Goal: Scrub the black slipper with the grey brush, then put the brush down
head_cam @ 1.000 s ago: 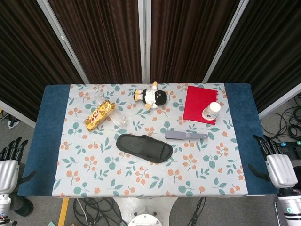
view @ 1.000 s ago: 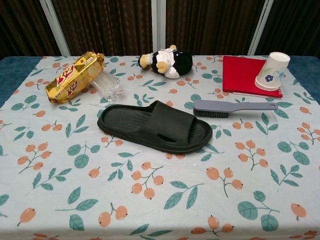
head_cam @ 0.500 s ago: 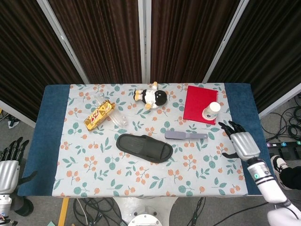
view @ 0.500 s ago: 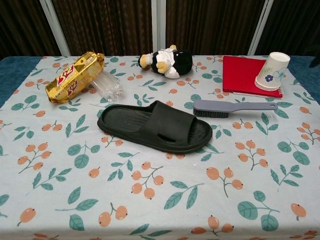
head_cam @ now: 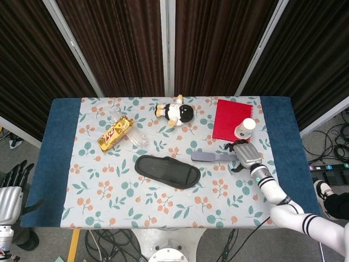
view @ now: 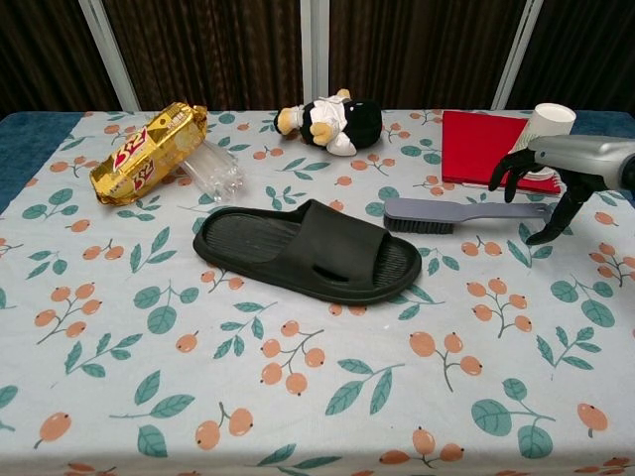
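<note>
The black slipper [head_cam: 167, 171] [view: 308, 250] lies flat in the middle of the flowered tablecloth. To its right the grey brush [head_cam: 215, 157] [view: 451, 212] lies on the cloth, bristles toward the slipper and handle pointing right. My right hand [head_cam: 243, 153] [view: 561, 169] hovers over the end of the handle with its fingers spread and holds nothing. My left hand [head_cam: 10, 188] hangs off the table's left front corner, fingers apart and holding nothing; the chest view does not show it.
A red notebook [head_cam: 233, 120] [view: 478, 147] with a paper cup [head_cam: 245, 129] [view: 544, 121] on it lies just behind my right hand. A plush toy [head_cam: 175, 113] [view: 331, 122] sits at the back centre; a gold snack bag [head_cam: 115, 132] [view: 149, 152] and clear wrappers [view: 210, 166] lie at the back left.
My right hand has come in from the table's right edge toward the left and now hovers over the brush handle. The left hand and all objects stayed put.
</note>
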`<state>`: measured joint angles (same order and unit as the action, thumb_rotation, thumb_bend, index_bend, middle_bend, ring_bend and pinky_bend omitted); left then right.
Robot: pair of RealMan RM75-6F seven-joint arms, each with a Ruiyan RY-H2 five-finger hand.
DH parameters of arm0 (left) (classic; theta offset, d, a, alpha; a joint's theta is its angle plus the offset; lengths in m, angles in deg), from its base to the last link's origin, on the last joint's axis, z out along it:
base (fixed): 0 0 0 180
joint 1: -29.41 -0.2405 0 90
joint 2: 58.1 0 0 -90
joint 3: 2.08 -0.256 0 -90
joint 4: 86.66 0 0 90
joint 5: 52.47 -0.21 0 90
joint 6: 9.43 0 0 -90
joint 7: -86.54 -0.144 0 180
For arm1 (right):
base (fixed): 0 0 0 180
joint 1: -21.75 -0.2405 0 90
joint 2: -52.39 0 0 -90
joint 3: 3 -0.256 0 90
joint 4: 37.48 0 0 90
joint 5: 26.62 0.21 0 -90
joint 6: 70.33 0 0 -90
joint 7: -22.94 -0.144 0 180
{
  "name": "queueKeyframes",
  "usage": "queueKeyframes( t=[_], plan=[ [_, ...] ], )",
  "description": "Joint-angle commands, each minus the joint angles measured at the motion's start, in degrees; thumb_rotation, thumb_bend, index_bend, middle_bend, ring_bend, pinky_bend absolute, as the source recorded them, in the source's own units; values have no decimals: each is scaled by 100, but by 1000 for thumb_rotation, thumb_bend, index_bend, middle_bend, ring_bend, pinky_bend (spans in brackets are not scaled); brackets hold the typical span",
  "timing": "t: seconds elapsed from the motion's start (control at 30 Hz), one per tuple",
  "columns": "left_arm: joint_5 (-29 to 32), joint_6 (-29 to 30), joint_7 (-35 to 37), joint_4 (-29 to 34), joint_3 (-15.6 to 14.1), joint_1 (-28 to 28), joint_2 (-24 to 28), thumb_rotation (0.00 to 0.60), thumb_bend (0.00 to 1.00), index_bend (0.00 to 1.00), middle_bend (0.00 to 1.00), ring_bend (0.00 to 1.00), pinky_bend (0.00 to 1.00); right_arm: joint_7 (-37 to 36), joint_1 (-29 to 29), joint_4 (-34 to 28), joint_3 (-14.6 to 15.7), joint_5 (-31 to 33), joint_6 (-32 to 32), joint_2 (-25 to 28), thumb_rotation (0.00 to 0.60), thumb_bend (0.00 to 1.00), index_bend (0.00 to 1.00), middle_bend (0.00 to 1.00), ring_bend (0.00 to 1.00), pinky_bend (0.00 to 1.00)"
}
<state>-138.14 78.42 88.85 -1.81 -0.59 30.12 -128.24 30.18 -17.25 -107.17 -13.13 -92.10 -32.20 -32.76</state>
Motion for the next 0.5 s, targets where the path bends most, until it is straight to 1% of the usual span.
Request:
queueKeyframes(
  t=[0.03,0.1,0.27,0.37,0.5],
  plan=[
    [2,-11,38,-25,1,4,-7,600,179,129,130,34,147,28,-89,92,20,78,-83,-94,600,0,345,389,240,233],
    [15,-8,56,-41,11,3,-16,600,179,129,130,34,148,15,-131,119,21,121,-120,-107,600,2,390,433,296,318],
    [34,-24,92,-69,19,6,-32,600,180,129,130,34,148,-8,-194,160,34,255,-195,-100,600,24,431,478,354,404],
    [37,-26,97,-78,21,8,-41,600,180,129,130,34,148,-30,-223,181,55,323,-259,-95,600,26,439,492,377,433],
    [42,-34,94,-84,18,7,-49,600,180,129,130,34,148,-44,-289,251,97,397,-364,-156,600,29,442,496,385,440]
  ],
)
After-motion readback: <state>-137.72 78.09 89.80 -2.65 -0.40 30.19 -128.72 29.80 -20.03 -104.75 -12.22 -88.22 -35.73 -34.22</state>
